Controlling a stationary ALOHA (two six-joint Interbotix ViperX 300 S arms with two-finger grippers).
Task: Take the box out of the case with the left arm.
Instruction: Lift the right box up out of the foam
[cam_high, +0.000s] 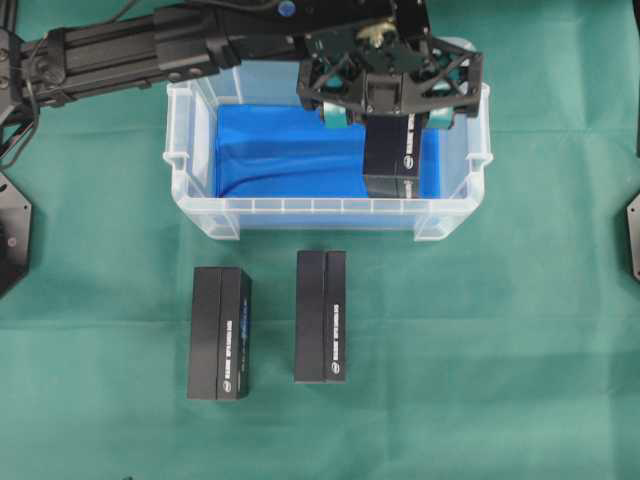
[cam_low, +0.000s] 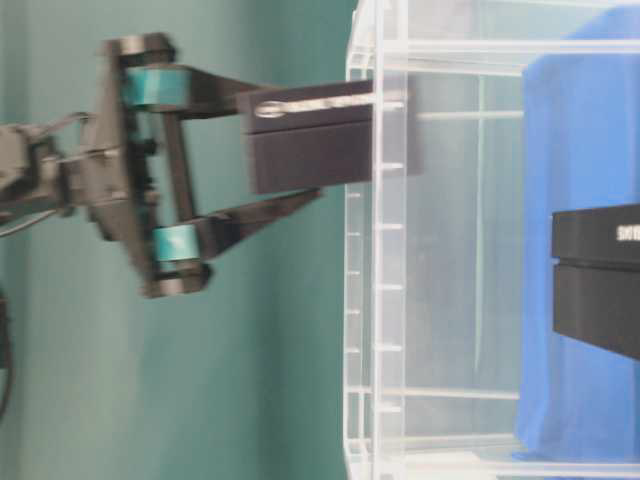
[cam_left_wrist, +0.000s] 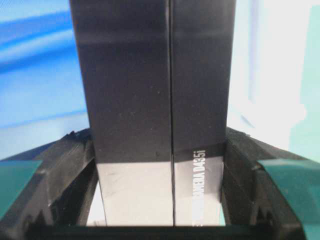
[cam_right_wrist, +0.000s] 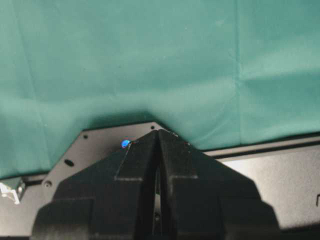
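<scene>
While we look down from overhead, the left pincer (cam_high: 391, 112) clamps the black box (cam_high: 391, 157) between its teal-padded fingers (cam_high: 335, 116), holding it at the right end of the case (cam_high: 190, 140), partly above the ribbed rim and over the blue lining (cam_high: 280, 160). Two more black boxes (cam_high: 220, 333) lie on the green tabletop (cam_high: 500, 350) in front. Our right pincer (cam_right_wrist: 157, 150) is closed.

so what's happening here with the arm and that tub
The left hand is closed on a black box at the right end of the clear case, which has a blue lining. Two more black boxes lie on the green cloth in front of the case. The right hand is shut and idle.
</scene>
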